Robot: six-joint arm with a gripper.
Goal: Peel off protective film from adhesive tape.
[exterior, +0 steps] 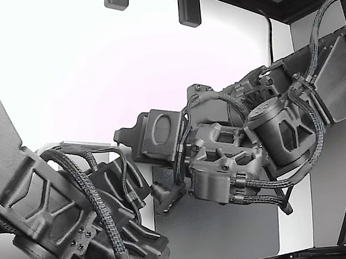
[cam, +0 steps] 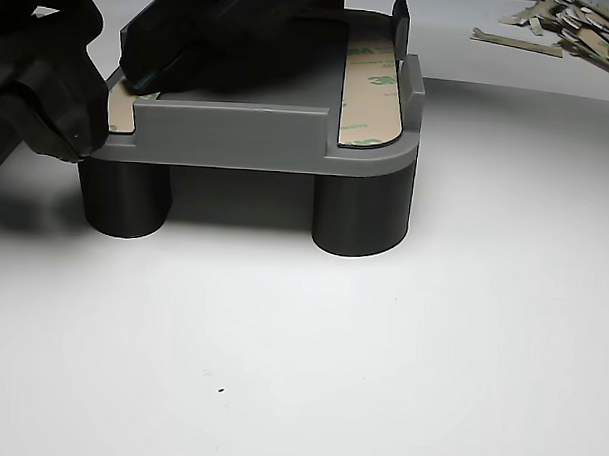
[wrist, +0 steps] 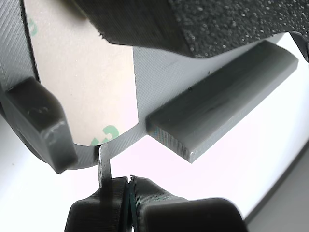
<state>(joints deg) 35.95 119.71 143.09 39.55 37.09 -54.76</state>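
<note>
here, in the wrist view, we are seeing the tan tape strip [wrist: 82, 77] lying on the grey fixture plate [wrist: 159, 77], green print at its rounded end. the gripper [wrist: 126, 193] is sitting at that end with its jaws pressed together on a thin film tab [wrist: 103, 164] rising from the strip's edge. in the other view, we are viewing a second strip [cam: 375, 85] on the plate's far side, dark cylindrical legs [cam: 363, 210] beneath, and peeled scraps [cam: 577, 27] lying well apart on the white table [cam: 380, 371].

Bench [cam: 310, 368] lies open in front of the grey fixture [cam: 238, 136], whose raised rim wall [cam: 414, 87] and black post [cam: 400, 21] fence its far corner, while a dark arm [cam: 49, 89] crowds its opposite end.
</note>
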